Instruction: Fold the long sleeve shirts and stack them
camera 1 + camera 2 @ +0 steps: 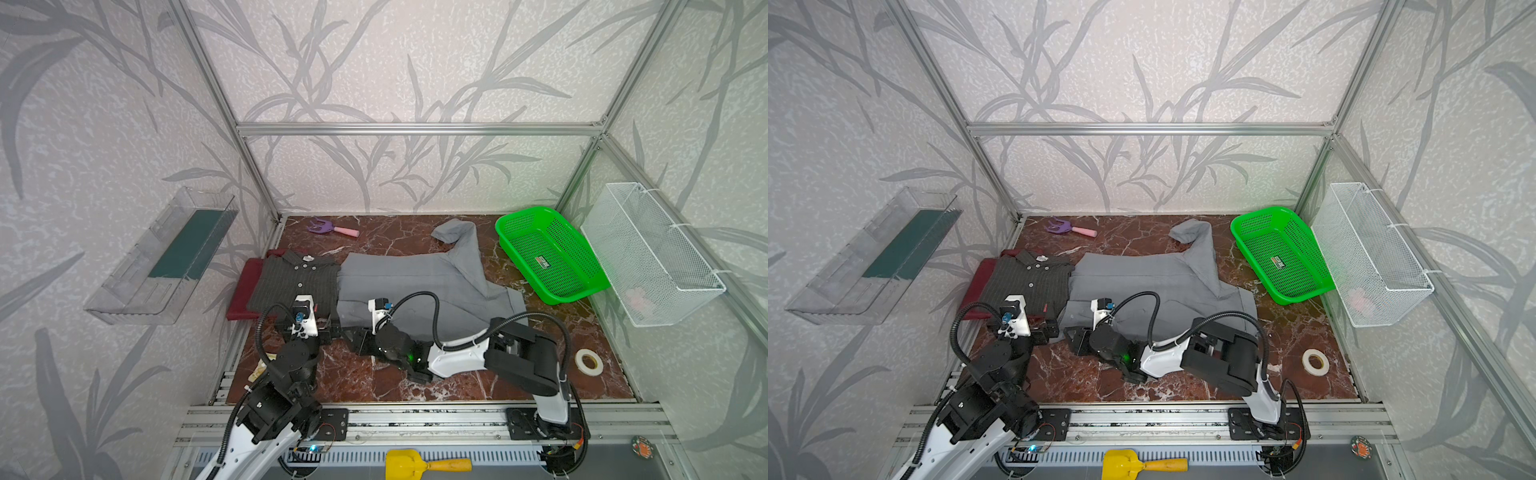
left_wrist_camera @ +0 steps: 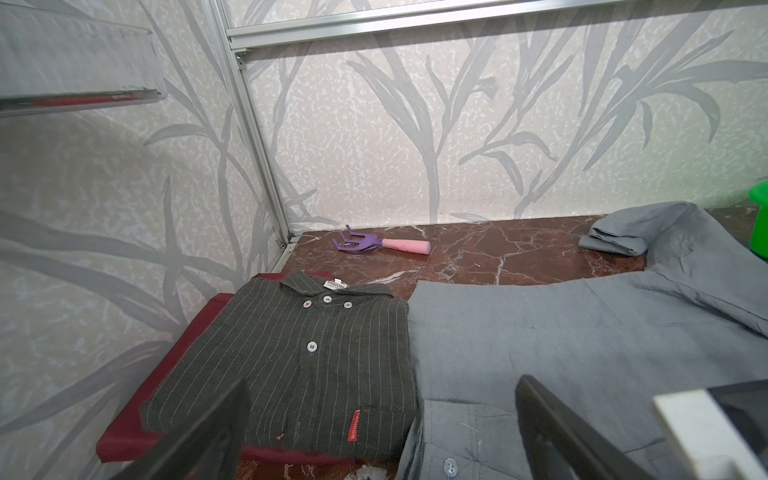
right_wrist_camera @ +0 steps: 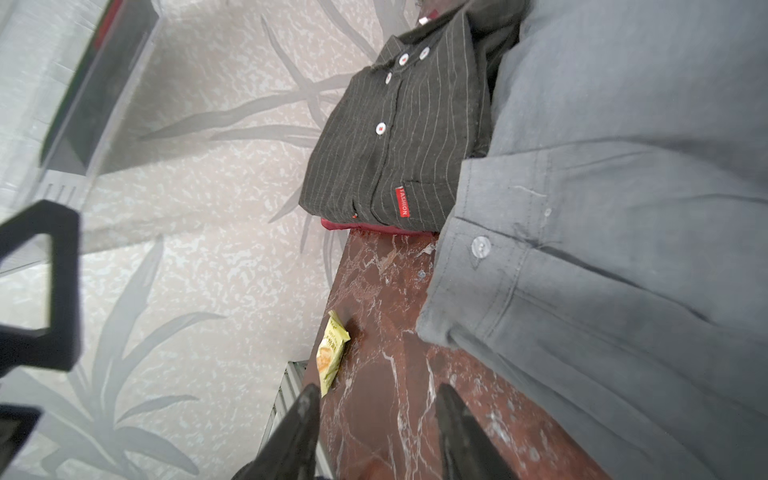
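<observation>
Light grey shirt [image 1: 415, 286]: my right tool [image 3: 378, 390] and left tool [image 2: 382, 382] both gape, empty — I'd pinch the stray sleeve [image 1: 463, 249] near its cuff, then lay it flat.

Bare table [image 1: 365, 382] is open along the near edge, save a tape roll [image 1: 579, 361] at near right and a yellow snack packet at near left. The spread light grey shirt [image 1: 399, 282] fills the middle, the pinstriped shirt stack [image 1: 291, 282] blocks the left, the green basket [image 1: 573, 266] the far right.

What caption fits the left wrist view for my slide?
Folded dark grey pinstriped shirt atop folded maroon shirt, beside the partly folded light grey shirt; left gripper in front, fingers open.
</observation>
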Controlling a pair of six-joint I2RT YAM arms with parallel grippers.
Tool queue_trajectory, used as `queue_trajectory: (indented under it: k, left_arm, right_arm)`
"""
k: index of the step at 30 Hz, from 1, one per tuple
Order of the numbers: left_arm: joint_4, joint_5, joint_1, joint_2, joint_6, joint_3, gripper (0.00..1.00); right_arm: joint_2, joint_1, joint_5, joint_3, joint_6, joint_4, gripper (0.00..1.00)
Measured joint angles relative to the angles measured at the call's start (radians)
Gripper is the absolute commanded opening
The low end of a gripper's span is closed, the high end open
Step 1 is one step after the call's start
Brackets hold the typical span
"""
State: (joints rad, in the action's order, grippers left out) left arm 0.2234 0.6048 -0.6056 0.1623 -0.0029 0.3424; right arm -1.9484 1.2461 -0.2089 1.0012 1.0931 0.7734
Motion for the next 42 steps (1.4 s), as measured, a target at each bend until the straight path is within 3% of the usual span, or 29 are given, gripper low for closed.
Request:
queue_trajectory:
  k: [6,11,16,20,24,36,42]
  left_arm:
    - [0.032,-0.126,0.000,0.194,-0.024,0.086,0.99]
    - [0.057,-0.249,0.000,0.460,-0.084,0.234,0.99]
    - [0.082,-0.316,-0.001,0.608,-0.209,0.291,0.99]
    - [0.080,-0.362,-0.001,0.696,-0.344,0.291,0.99]
    - [0.079,-0.373,-0.001,0.800,-0.442,0.291,0.99]
    - [0.055,-0.373,0.006,1.001,-0.609,0.288,0.99]
    - [0.022,-0.380,0.018,1.098,-0.680,0.288,0.99]
  right_arm:
    - [0.396,-0.069,-0.061,-0.093,-0.055,-0.308,0.42]
    - [0.702,-0.225,-0.130,-0.181,-0.070,-0.605,0.41]
    - [0.858,-0.405,-0.125,-0.290,-0.094,-0.923,0.48]
    - [0.953,-0.547,-0.062,-0.390,-0.119,-1.069,0.50]
    - [0.956,-0.623,-0.018,-0.419,-0.177,-1.147,0.50]
    - [0.801,-0.656,0.031,-0.440,-0.247,-1.153,0.49]
    - [0.742,-0.785,0.064,-0.448,-0.251,-1.124,0.50]
